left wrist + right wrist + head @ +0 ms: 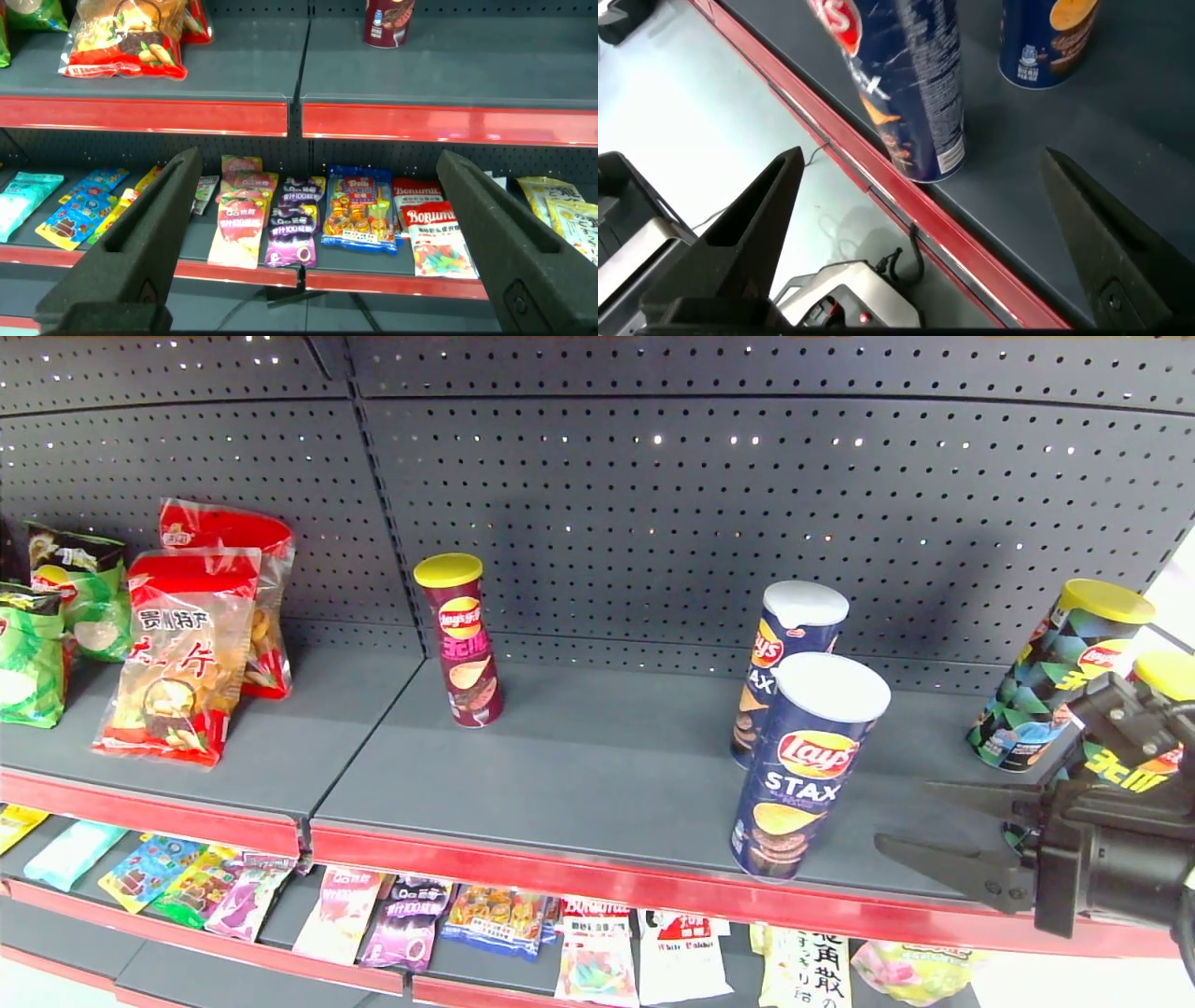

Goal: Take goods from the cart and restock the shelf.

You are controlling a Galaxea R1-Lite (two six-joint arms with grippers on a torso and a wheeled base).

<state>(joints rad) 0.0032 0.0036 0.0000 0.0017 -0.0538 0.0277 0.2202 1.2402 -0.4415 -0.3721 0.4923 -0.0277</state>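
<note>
One blue can (808,765) standing upright at the red lip of the shelf (579,775), right gripper (901,815) hanging spread wide over that lip, left gripper (318,157) gaping wide below shelf level

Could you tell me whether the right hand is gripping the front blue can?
No, the right hand stands open, apart from the front blue can on the shelf.
</note>
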